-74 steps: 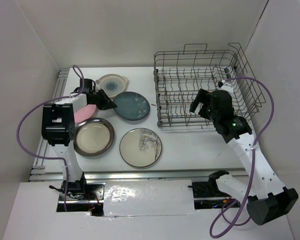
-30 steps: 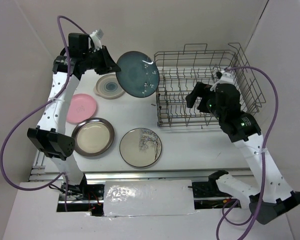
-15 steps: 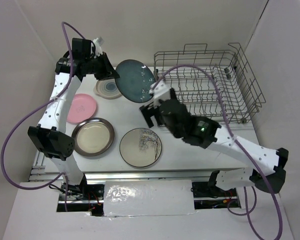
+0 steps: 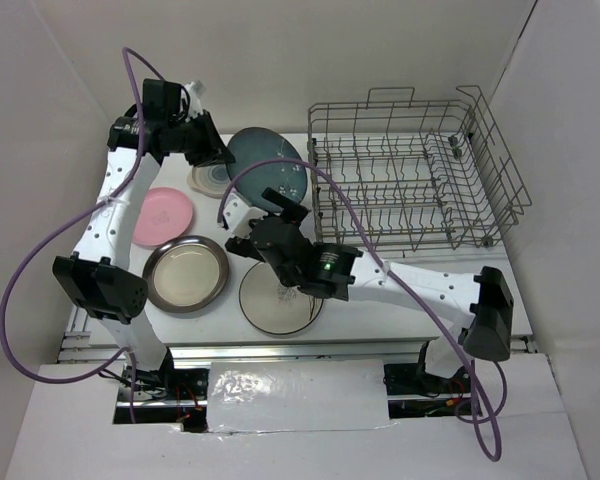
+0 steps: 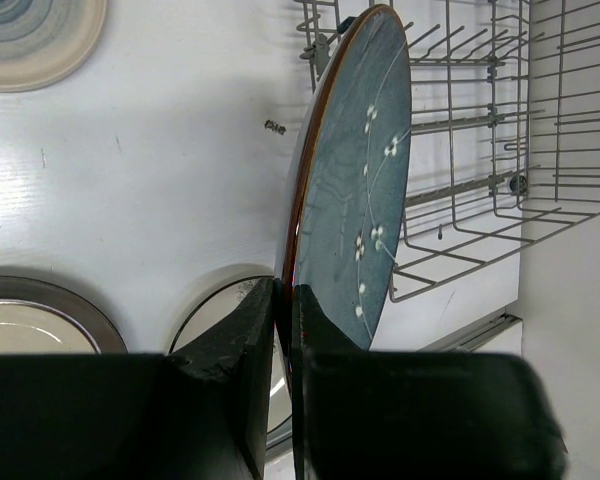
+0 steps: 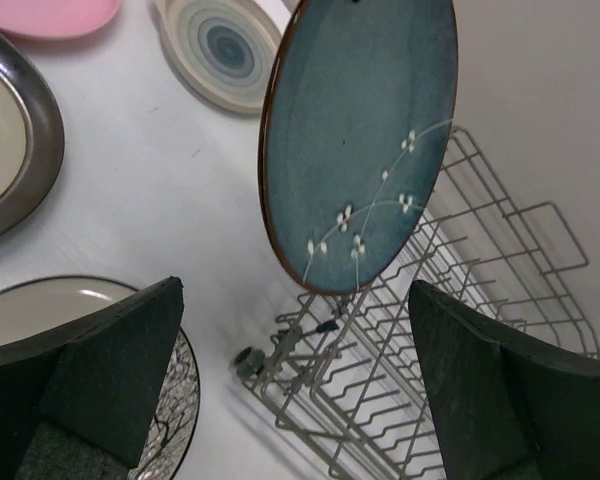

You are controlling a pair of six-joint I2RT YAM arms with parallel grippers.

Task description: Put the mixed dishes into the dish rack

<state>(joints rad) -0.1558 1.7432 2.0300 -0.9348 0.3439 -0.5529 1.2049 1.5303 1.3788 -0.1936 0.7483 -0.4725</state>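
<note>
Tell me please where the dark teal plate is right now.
The teal plate hangs upper-middle in the top view, clamped by its rim in the left gripper, between the blue-centred cream plate and the dish rack's left wall.

left fingers (image 5: 242, 345): dark, at bottom of view, pinched on the near rim of the teal plate, one each side
teal plate (image 5: 365, 190): dark teal, white speckle sprigs, brown edge; held on edge off the counter, seen almost side-on, face turned right
dish rack (image 5: 480, 130): grey wire, upper right, behind the plate's far rim
cream plate (image 5: 30, 35): blue-ringed centre, top left corner, flat on counter
brown-rimmed plate (image 5: 30, 320): lower left, cut off by frame
third plate (image 5: 212, 312): only a sliver showing beside the left finger
counter (image 5: 160, 180): white
small dark bit (image 5: 273, 126): lies on the counter, near the plate's edge
</note>
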